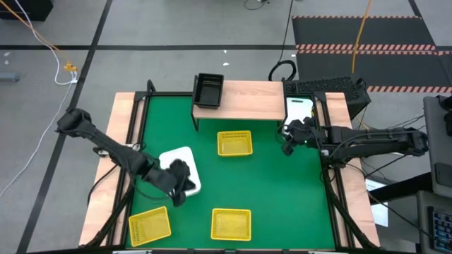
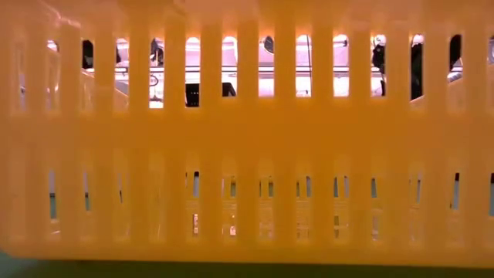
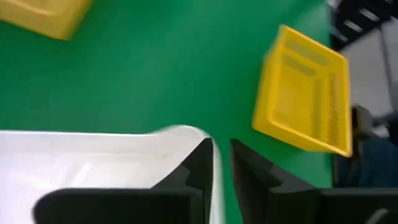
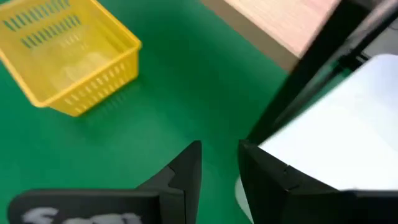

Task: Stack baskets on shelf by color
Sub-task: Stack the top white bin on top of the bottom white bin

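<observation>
The left gripper point(image 1: 182, 185) sits low over the green table mat point(image 1: 268, 190), its two dark fingers closed astride the rim of a smooth white plastic basket with rounded corners point(image 1: 178, 164) — one finger inside the wall, one outside, as the left wrist view shows. Three yellow mesh-sided plastic baskets lie on the mat: one near the front left corner point(image 1: 149, 224), one at front centre point(image 1: 231, 224), one just before the light wood shelf on thin black legs point(image 1: 247, 104) at mid-table point(image 1: 234, 143). A black plastic basket point(image 1: 208, 89) rests on the shelf's left end. The right gripper point(image 1: 288, 137) hovers beside the shelf's right leg with its fingers apart — empty, close to a second white basket point(image 1: 299, 109).
</observation>
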